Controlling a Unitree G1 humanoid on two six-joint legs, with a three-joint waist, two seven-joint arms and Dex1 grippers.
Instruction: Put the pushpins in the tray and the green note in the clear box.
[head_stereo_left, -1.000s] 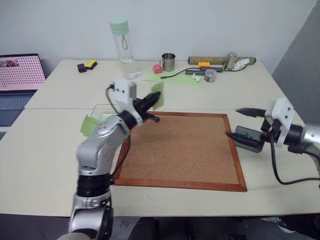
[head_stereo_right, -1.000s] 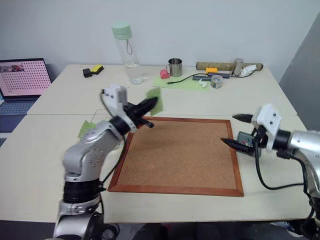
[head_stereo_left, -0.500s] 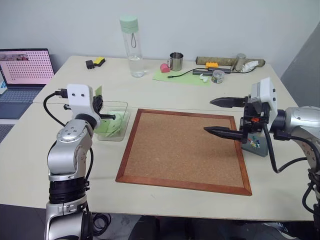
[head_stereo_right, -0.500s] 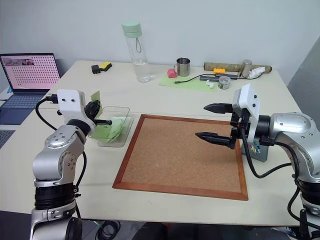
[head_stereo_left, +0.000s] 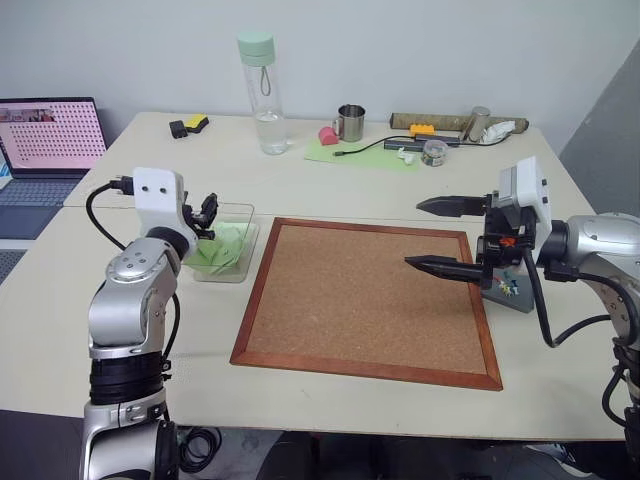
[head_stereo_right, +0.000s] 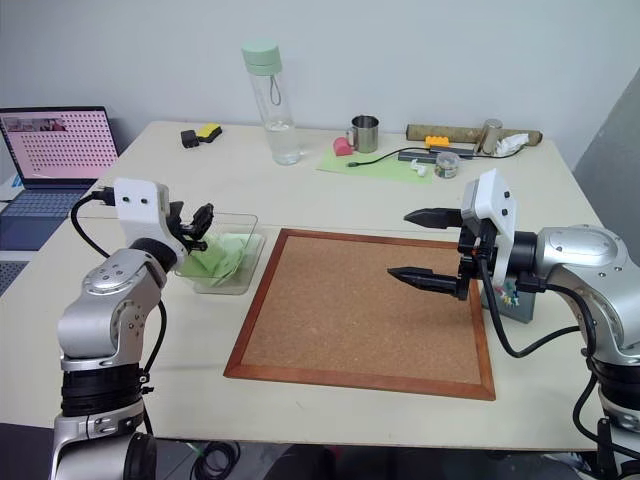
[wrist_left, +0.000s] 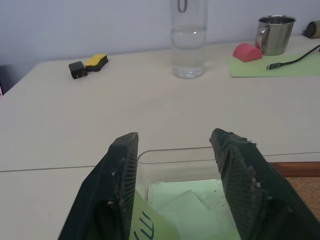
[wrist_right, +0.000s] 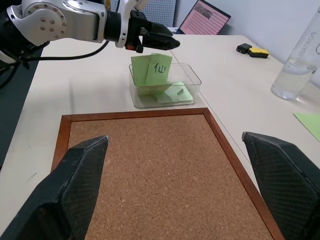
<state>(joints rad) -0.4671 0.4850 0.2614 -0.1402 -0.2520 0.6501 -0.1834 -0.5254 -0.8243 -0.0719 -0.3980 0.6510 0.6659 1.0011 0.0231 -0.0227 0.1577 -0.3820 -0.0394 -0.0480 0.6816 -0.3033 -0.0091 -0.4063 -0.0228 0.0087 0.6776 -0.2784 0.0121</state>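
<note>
- Our left gripper (head_stereo_right: 197, 222) hangs over the clear box (head_stereo_right: 222, 287), fingers (wrist_left: 118, 192) apart with nothing pinched between them.
- The green note (wrist_right: 156, 69), the one with black marks, stands just under those fingers, its lower edge down in the box; we cannot tell whether a finger touches it.
- More light-green notes (head_stereo_left: 222, 247) lie flat in the box.
- Our right gripper (head_stereo_left: 432, 235) is held above the right part of the corkboard (head_stereo_left: 369, 297), fingers spread wide and empty.
- The grey tray (head_stereo_left: 516, 298) sits on the table (head_stereo_right: 300, 190) just off the board's right edge, partly behind our right arm, and pushpins (head_stereo_left: 507, 286) in mixed colours lie in it.
- At the back of the table stand a bottle (head_stereo_left: 262, 93) and a metal mug (head_stereo_left: 350, 122).
</note>
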